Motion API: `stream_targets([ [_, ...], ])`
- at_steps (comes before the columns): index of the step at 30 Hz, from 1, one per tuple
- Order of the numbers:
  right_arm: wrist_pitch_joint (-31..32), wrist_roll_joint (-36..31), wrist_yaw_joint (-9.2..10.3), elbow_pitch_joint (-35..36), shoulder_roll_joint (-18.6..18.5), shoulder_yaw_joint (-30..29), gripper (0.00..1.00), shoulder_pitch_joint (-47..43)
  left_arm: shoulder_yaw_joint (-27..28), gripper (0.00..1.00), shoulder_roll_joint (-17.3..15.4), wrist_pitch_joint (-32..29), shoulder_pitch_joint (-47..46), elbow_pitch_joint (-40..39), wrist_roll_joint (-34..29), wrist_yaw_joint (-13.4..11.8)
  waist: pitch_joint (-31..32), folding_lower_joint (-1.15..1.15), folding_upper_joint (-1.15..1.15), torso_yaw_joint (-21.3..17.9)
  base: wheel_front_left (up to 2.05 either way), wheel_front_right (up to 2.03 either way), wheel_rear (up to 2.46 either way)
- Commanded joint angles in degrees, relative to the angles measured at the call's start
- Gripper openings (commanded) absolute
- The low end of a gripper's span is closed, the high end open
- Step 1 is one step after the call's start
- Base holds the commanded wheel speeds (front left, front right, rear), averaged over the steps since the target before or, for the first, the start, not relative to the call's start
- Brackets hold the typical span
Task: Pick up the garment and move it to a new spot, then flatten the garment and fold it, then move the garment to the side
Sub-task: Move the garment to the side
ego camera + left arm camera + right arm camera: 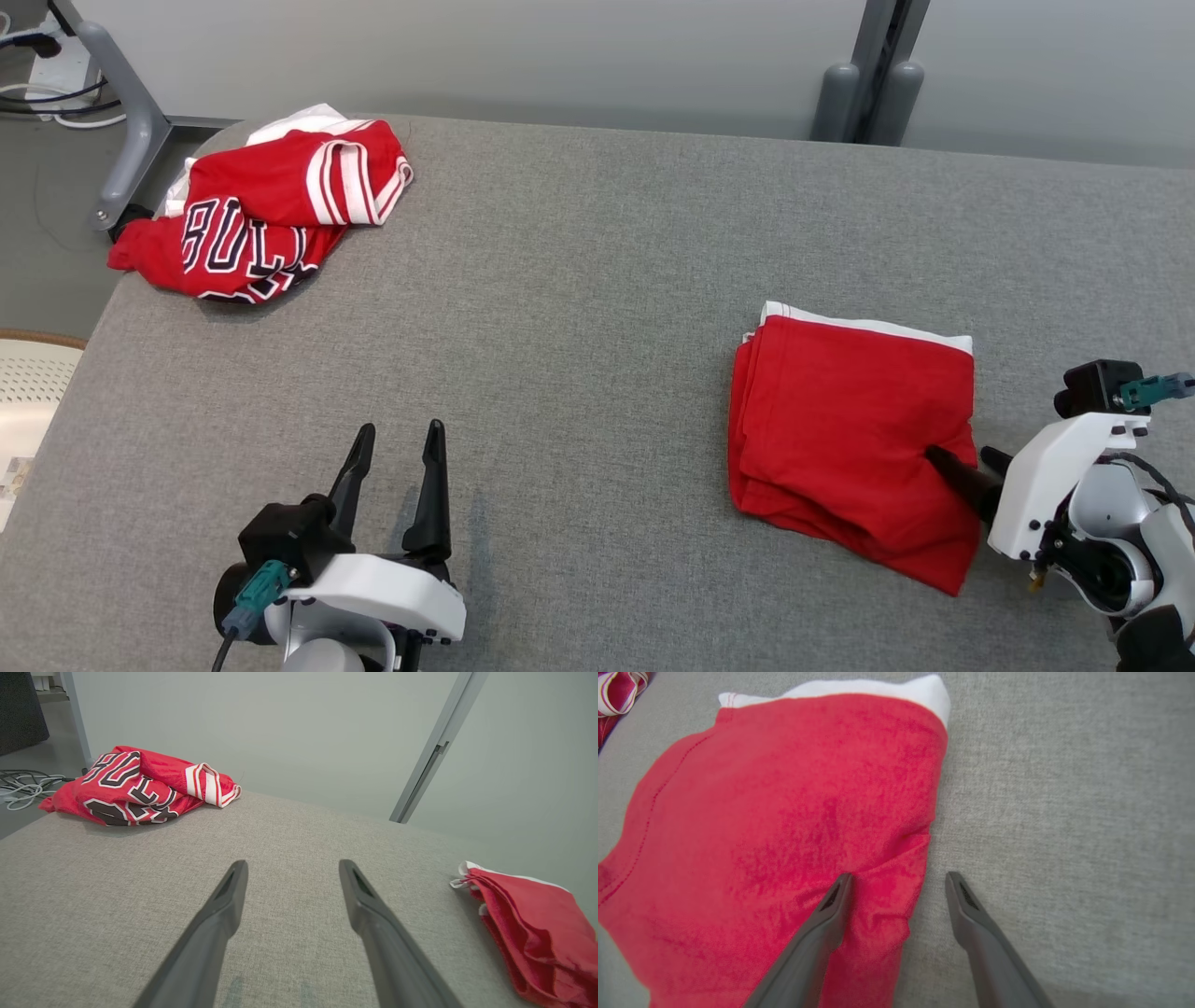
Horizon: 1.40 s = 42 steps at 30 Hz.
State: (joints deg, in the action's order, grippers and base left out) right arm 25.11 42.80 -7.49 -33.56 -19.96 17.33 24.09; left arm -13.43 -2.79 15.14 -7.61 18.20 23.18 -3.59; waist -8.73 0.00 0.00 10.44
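Note:
The garment [850,420] lies folded into a red rectangle with a white band along its far edge, on the right part of the grey table [597,280]. My right gripper [962,455] is open at the garment's near right edge. In the right wrist view its left finger [831,914] rests on the red cloth [784,812], and its right finger [971,914] is over bare table, so the gripper [899,877] straddles the edge. My left gripper [400,427] stands open and empty at the lower left. The left wrist view shows its gripper [293,863] over bare table, with the garment [537,933] off to the right.
A crumpled red jersey [261,215] with dark lettering and white stripes lies at the table's far left corner, partly over the edge. It also appears in the left wrist view as a jersey [135,784]. A grey metal leg [121,121] and cables stand beyond that corner.

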Motion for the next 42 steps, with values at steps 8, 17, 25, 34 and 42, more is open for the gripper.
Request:
stream_targets([
  [8,-1.4,3.7,-0.01,-3.7,-0.6,4.3,0.25,3.0,0.3,1.00,-0.2,0.0,-1.3,0.0,-1.2,0.5,-0.6,0.00,0.00,-0.2,0.00,0.00,0.00],
  [17,-9.6,2.0,0.00,-4.9,-4.8,9.4,0.00,7.4,-0.1,1.00,-0.2,0.0,-1.0,-0.6,-2.6,1.0,-1.2,0.00,0.00,-3.3,0.00,0.00,0.00],
  [25,-11.7,0.7,0.00,-5.7,-8.7,12.1,0.00,11.2,-1.2,1.00,-0.2,0.0,-2.1,-2.2,-4.1,1.1,-3.4,0.00,0.00,-9.1,0.00,0.00,0.00],
  [34,-15.0,-1.1,0.00,-7.8,-9.2,13.9,0.00,17.1,-1.1,1.00,-0.9,0.0,-4.8,-3.1,-6.5,2.0,-7.9,0.00,0.00,-19.0,0.00,0.00,0.00],
  [42,-17.9,-1.5,0.00,-10.5,-7.7,15.0,0.00,22.8,-2.6,1.00,-2.3,-1.1,-8.4,-4.6,-8.5,2.1,-12.3,0.00,0.00,-23.6,0.00,0.00,0.00],
])
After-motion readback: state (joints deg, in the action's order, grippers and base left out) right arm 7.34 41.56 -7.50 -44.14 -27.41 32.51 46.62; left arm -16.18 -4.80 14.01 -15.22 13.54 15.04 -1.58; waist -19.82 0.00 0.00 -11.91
